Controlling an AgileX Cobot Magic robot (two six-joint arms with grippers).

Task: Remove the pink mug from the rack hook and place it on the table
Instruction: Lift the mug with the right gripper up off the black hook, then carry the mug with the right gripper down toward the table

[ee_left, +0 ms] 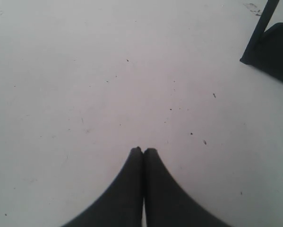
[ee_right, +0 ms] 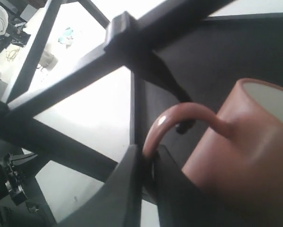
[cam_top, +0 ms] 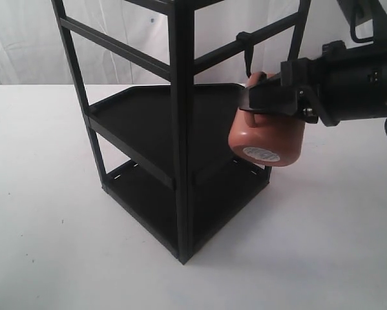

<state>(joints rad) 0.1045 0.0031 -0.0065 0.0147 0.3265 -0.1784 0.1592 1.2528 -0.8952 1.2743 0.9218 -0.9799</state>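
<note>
Bearing the black rack (cam_top: 180,161), the table (cam_top: 44,245) lies white — faintly speckled.

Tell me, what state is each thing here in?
Salmon-pink glazed mug: off the table, tilted, handle pinched.
Small black J-shaped hook: clipped to crossbar, tip inside mug's handle loop.
Right gripper: shut on mug handle.
Left gripper: shut, empty, over white tabletop.
Tall black metal rack: upright on tabletop.

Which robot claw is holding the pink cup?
The right gripper: it pinches the pink mug by its handle, beside the rack. The left gripper is shut on nothing, over the table.
</note>
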